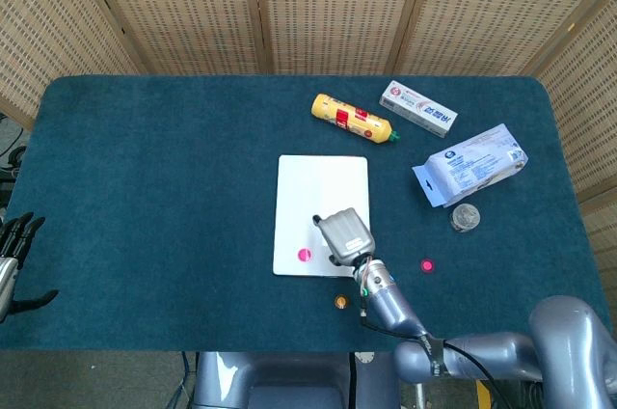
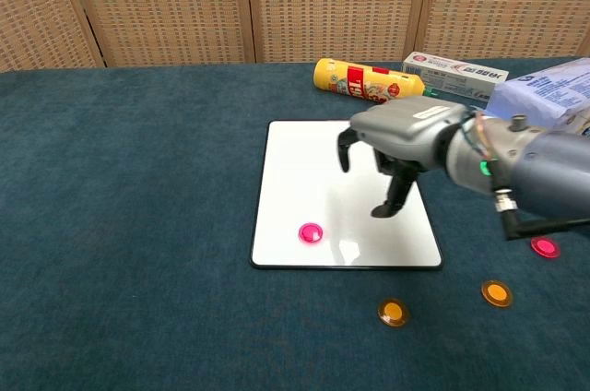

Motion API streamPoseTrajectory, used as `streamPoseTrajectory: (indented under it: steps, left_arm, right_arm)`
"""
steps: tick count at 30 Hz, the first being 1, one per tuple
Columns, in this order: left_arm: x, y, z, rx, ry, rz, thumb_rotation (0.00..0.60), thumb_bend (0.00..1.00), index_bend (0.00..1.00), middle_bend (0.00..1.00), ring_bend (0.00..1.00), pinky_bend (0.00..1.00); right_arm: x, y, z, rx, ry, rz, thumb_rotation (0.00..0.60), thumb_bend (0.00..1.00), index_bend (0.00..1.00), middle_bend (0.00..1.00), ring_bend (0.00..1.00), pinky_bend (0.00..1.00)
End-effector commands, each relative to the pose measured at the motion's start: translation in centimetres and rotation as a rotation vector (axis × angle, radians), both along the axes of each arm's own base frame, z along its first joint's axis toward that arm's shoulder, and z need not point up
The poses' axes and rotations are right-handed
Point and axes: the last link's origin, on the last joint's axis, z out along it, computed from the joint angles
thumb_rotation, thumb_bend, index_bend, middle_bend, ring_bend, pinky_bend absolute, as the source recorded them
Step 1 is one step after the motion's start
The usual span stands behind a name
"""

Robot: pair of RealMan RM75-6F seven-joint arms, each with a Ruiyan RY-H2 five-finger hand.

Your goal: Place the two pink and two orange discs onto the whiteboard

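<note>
My idle left hand (image 1: 13, 240) hangs off the far left edge of the teal cloth, well left of the flat white rectangular whiteboard (image 2: 304, 170); its fingers are open. One small round pink disc (image 2: 311, 232) lies on the whiteboard's near-left corner. Above the whiteboard's right half, my right hand (image 2: 392, 147) hovers empty, fingers spread and curled downward, likely free to fetch. In front and to the right of the whiteboard, two small orange discs (image 2: 394, 312) and the second pink disc (image 2: 545, 246) wait on the cloth.

The teal tabletop (image 2: 138, 179) carries a whiteboard (image 2: 304, 188) beneath the fingers (image 2: 392, 202), loose discs (image 2: 394, 312), a yellow bottle (image 2: 367, 79) and packets (image 1: 470, 163) beyond.
</note>
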Motion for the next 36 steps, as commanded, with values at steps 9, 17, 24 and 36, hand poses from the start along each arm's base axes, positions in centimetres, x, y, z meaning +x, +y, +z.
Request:
streamPoseTrajectory:
  steps: [9,17,24,36]
  left_arm:
    - [0.3,0.0,-0.3,-0.005,0.009,-0.011,0.600,0.00,0.00,0.00,0.00,0.00]
    - [0.4,-0.2,-0.6,-0.009,0.019,-0.017,0.600,0.00,0.00,0.00,0.00,0.00]
    - [0.4,-0.2,-0.6,-0.005,0.019,-0.018,0.600,0.00,0.00,0.00,0.00,0.00]
    - [0.4,-0.2,-0.8,-0.012,0.026,-0.016,0.600,0.00,0.00,0.00,0.00,0.00]
  right_arm:
    - [-11.3,2.4,4.7,0.020,0.014,-0.091,0.600,0.26,0.38,1.00,0.93,1.00]
    - [-14.4,4.4,5.2,0.037,0.023,-0.080,0.600,0.31,0.40,1.00,0.94,1.00]
    - [-15.4,4.1,5.5,0.018,0.026,-0.085,0.600,0.31,0.40,1.00,0.94,1.00]
    - [-17.3,3.8,5.2,0.014,0.073,-0.107,0.600,0.34,0.40,1.00,0.94,1.00]
